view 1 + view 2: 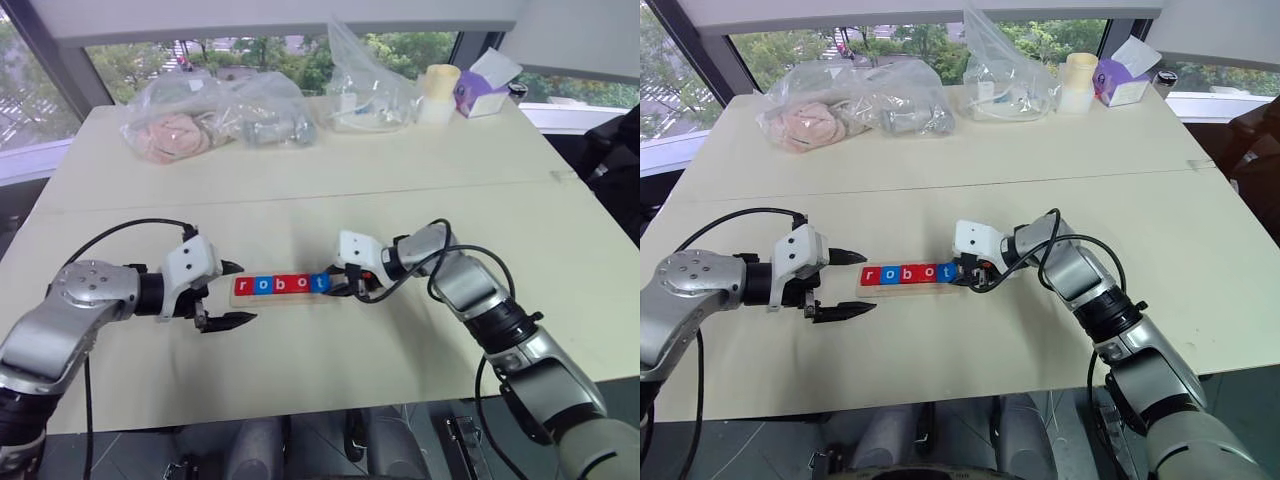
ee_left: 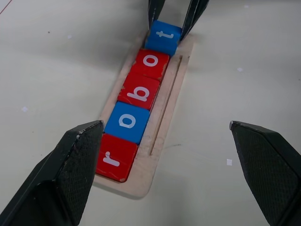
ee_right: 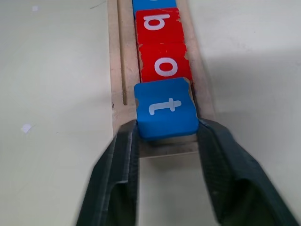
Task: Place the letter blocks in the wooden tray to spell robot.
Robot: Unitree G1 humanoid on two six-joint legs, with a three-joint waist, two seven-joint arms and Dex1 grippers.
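Plainly, letter blocks [image 2: 139, 96] read "robot" in wooden tray [image 2: 165, 113]

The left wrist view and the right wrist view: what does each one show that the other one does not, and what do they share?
The left wrist view alone shows the red r block at the near end of the wooden tray, and the left gripper standing wide open over the table.

The right wrist view alone shows the right gripper from behind, one finger on each side of the blue t block.

Both show the tray, the t block, the red o and the red b beside it.
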